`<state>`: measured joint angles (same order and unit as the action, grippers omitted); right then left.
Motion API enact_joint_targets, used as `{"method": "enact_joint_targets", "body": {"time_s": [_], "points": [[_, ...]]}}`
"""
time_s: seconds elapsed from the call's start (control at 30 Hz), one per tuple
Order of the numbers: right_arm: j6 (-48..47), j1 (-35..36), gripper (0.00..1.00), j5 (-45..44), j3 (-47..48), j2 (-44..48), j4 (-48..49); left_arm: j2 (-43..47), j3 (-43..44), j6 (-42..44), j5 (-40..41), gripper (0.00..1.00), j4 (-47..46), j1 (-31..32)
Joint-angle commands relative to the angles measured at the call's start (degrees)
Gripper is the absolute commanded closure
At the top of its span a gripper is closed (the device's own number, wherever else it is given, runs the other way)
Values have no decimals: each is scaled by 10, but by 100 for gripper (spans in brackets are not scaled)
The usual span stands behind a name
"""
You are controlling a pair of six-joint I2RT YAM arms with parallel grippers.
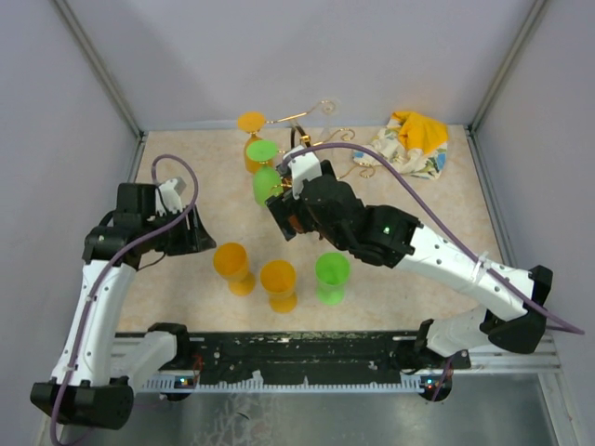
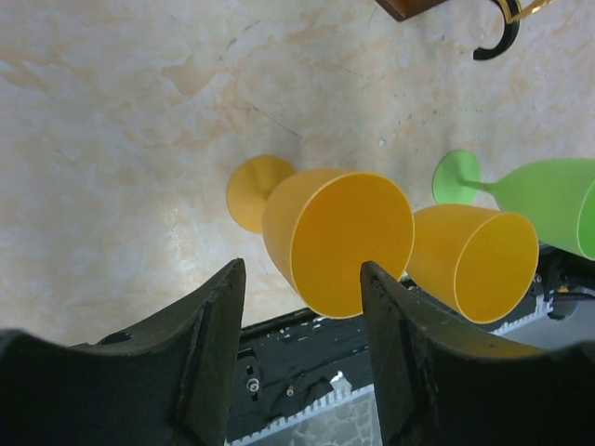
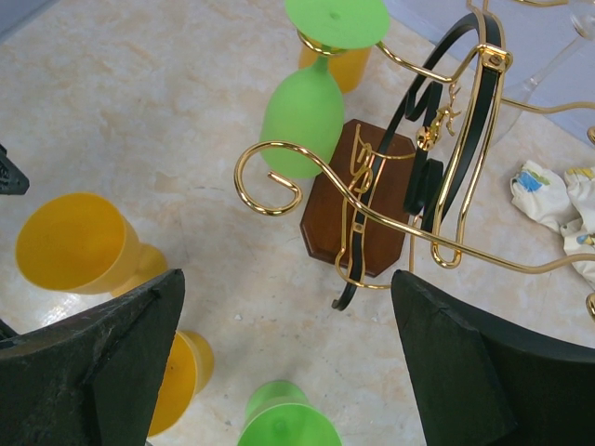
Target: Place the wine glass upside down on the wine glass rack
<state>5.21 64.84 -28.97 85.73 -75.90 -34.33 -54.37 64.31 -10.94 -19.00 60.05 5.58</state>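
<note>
Item: wine glass rack [image 3: 358, 200], gold wire with curled arms on a brown wooden base, standing toward the far side of the table [image 1: 214, 181]. Hung on it: one green wine glass [image 3: 302, 116], upside down, foot uppermost on a gold arm and bowl hanging mouth-down beside the base. Just behind it is one orange glass [image 3: 339, 63], which the top view also shows foot-up. Standing upright near the front of the table, mouths up, in a row: orange glass [image 1: 232, 265], orange glass [image 1: 279, 282], green glass [image 1: 332, 276]. The left wrist view shows only bare plastic inside the two orange bowls. Right gripper [image 3: 286, 297]: fingers spread wide, nothing between them, poised above and in front of the rack, apart from the hung green glass. Left gripper [image 2: 299, 307]: fingers spread, holding nothing, near the leftmost orange glass. Patterned yellow-and-white cloth [image 1: 414, 144], crumpled, in the far right corner.
</note>
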Motion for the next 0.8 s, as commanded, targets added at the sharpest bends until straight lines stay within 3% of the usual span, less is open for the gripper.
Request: {"method": "enact_joint_targets", "body": {"time_s": [0.0, 0.43, 0.6, 0.77], "points": [[4, -3, 7, -9, -4, 5, 16, 21, -34, -28, 2, 42, -5, 27], [6, -5, 3, -6, -10, 5, 21, -5, -87, -79, 79, 48, -49, 96], [3, -5, 1, -5, -14, 9, 26, -5, -104, -86, 91, 68, -69, 102], [1, -6, 1, -7, -18, 14, 31, 2, -98, -85, 112, 96, -70, 103]]}}
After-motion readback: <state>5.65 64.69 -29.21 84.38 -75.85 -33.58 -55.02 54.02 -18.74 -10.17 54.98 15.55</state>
